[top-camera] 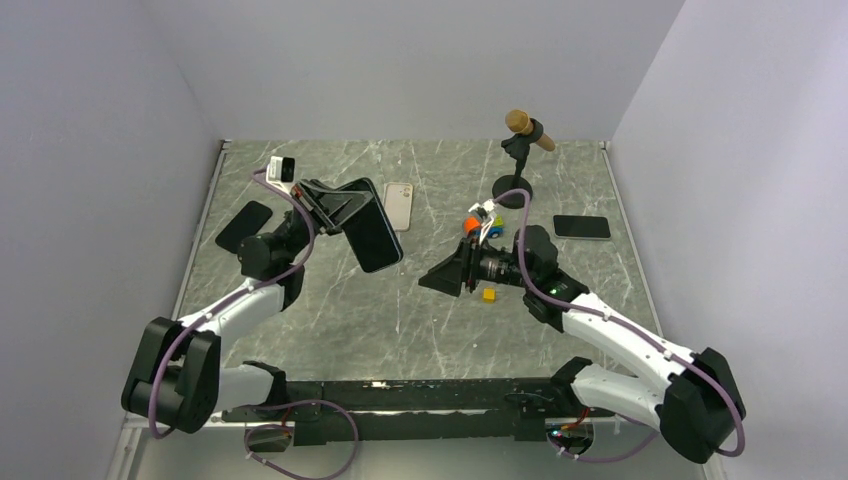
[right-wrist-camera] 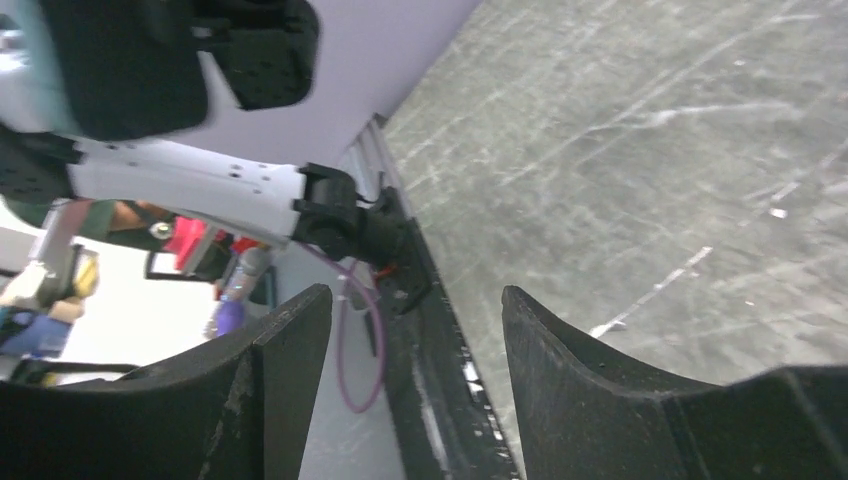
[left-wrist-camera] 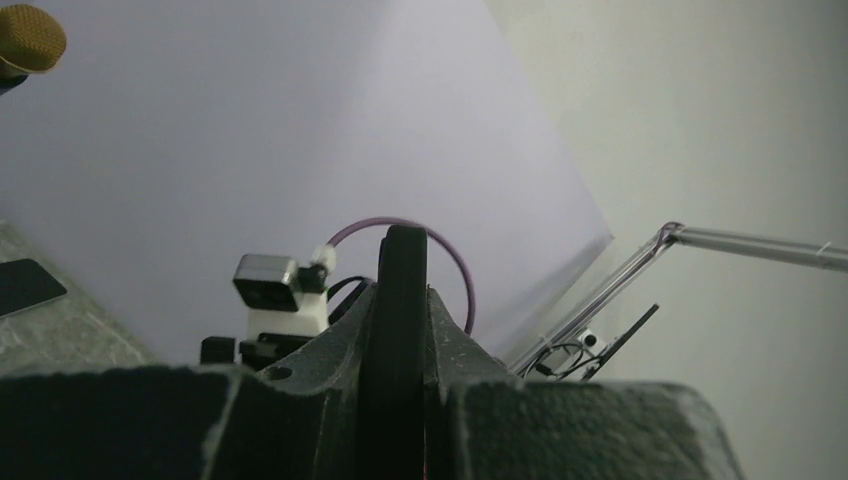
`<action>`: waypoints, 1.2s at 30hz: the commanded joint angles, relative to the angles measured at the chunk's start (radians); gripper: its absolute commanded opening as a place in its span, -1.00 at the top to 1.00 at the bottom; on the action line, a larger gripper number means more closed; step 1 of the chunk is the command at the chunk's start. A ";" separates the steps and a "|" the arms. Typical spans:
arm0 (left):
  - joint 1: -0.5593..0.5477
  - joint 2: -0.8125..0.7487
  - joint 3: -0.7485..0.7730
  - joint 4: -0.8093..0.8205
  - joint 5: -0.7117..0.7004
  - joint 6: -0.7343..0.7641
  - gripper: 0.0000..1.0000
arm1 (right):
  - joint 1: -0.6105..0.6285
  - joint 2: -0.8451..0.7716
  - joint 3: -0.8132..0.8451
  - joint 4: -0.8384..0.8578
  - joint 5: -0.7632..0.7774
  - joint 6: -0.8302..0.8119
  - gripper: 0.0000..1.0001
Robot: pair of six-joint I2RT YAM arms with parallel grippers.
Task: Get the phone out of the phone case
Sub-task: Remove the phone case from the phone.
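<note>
Far left on the worktop (top-camera: 400, 330) there's a dark handset (top-camera: 243, 226) lying flat, and nothing is touching it.

Just right of that, my left pincer (top-camera: 348, 205) is up off the surface, pinching the phone (top-camera: 372, 232) near 1 end. The phone hangs tilted above the marble with its dark face toward the overhead cam. On the left wrist cam the phone (left-wrist-camera: 402, 290) is only a thin black edge standing between the 2 fingers (left-wrist-camera: 340, 350), and both are pressed against it. Honestly I can't tell from any view whether there's a case on it.

Next along, a pale phone-shaped piece (top-camera: 398, 205) lies flat on the worktop, near the far end of the held phone. I can't say if that's a case or another handset.

Around the middle, my right pincer (top-camera: 426, 283) points left toward the phone with a clear gap to it. Its jaws are spread and there's nothing in them. The right wrist cam agrees: the 2 fingers (right-wrist-camera: 270, 380) sit wide apart with marble, the worktop's edge and a purple cable showing between them.

A small yellow block (top-camera: 488, 294) sits just beside that wrist. A colourful little toy (top-camera: 483, 225) is behind it, and behind that stands a mic (top-camera: 525, 125) on its stand.

Far right, another black handset (top-camera: 581, 227) with a light rim lies flat, well apart from everything.
</note>
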 commanded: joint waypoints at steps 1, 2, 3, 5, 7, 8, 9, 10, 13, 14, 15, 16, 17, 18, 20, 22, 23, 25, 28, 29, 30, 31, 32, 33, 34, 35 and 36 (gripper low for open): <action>0.008 -0.006 0.038 0.150 0.097 0.062 1.00 | -0.001 -0.056 0.110 -0.031 -0.070 0.152 -0.32; 0.008 -0.011 0.031 0.142 0.100 0.073 1.00 | -0.001 -0.044 0.122 -0.001 -0.092 0.180 -0.31; 0.008 -0.018 0.021 0.133 0.103 0.082 1.00 | -0.001 -0.026 0.133 0.042 -0.121 0.206 -0.31; 0.008 -0.035 0.003 0.110 0.104 0.105 1.00 | -0.002 0.019 0.151 0.129 -0.158 0.253 -0.31; 0.008 -0.054 -0.016 0.093 0.103 0.120 1.00 | -0.001 0.054 0.166 0.191 -0.173 0.283 -0.31; 0.008 -0.063 -0.025 0.083 0.105 0.126 1.00 | 0.000 0.067 0.167 0.237 -0.178 0.304 -0.30; 0.007 -0.073 -0.033 0.072 0.104 0.134 1.00 | 0.001 0.080 0.166 0.279 -0.183 0.328 -0.26; 0.008 -0.085 -0.040 0.059 0.105 0.143 1.00 | 0.002 0.093 0.166 0.317 -0.190 0.349 -0.20; 0.009 -0.115 -0.051 0.011 0.112 0.174 1.00 | 0.021 0.108 0.158 0.384 -0.202 0.379 -0.05; 0.008 -0.124 -0.052 -0.007 0.115 0.188 1.00 | 0.026 0.105 0.155 0.378 -0.196 0.372 -0.03; 0.008 -0.134 -0.051 -0.025 0.120 0.203 1.00 | 0.034 0.099 0.156 0.357 -0.186 0.355 -0.02; 0.007 -0.143 -0.050 -0.043 0.122 0.217 1.00 | 0.039 0.091 0.161 0.329 -0.176 0.337 0.00; 0.008 -0.151 -0.050 -0.061 0.125 0.230 1.00 | 0.047 0.082 0.168 0.305 -0.169 0.319 0.03; 0.007 -0.160 -0.051 -0.078 0.127 0.242 1.00 | 0.059 0.078 0.177 0.282 -0.162 0.302 0.04; 0.008 -0.169 -0.050 -0.109 0.127 0.265 1.00 | 0.098 0.071 0.198 0.237 -0.141 0.265 0.05; 0.009 -0.177 -0.052 -0.129 0.122 0.277 1.00 | 0.132 0.072 0.213 0.200 -0.118 0.236 0.05; 0.007 -0.178 -0.052 -0.130 0.119 0.279 1.00 | 0.145 0.077 0.219 0.188 -0.110 0.226 0.05; 0.008 -0.174 -0.052 -0.124 0.117 0.272 1.00 | 0.157 0.080 0.216 0.182 -0.094 0.220 0.07; 0.007 -0.174 -0.058 -0.109 0.117 0.259 1.00 | 0.157 0.071 0.215 0.166 -0.077 0.211 0.08; 0.008 -0.177 -0.060 -0.112 0.116 0.260 1.00 | 0.159 0.067 0.217 0.149 -0.073 0.202 0.08; 0.007 -0.182 -0.062 -0.119 0.113 0.264 1.00 | 0.159 0.062 0.219 0.138 -0.069 0.194 0.08; 0.007 -0.188 -0.065 -0.126 0.111 0.268 1.00 | 0.159 0.058 0.223 0.128 -0.066 0.188 0.07; 0.007 -0.194 -0.065 -0.134 0.109 0.270 1.00 | 0.159 0.056 0.225 0.114 -0.064 0.181 0.07; 0.008 -0.200 -0.066 -0.143 0.108 0.277 1.00 | 0.161 0.057 0.232 0.100 -0.063 0.174 0.07; 0.008 -0.206 -0.065 -0.150 0.106 0.283 1.00 | 0.160 0.054 0.234 0.085 -0.064 0.169 0.07; 0.008 -0.212 -0.062 -0.169 0.108 0.293 1.00 | 0.161 0.048 0.233 0.079 -0.062 0.165 0.06; 0.008 -0.216 -0.058 -0.185 0.110 0.303 1.00 | 0.162 0.037 0.228 0.072 -0.057 0.161 0.04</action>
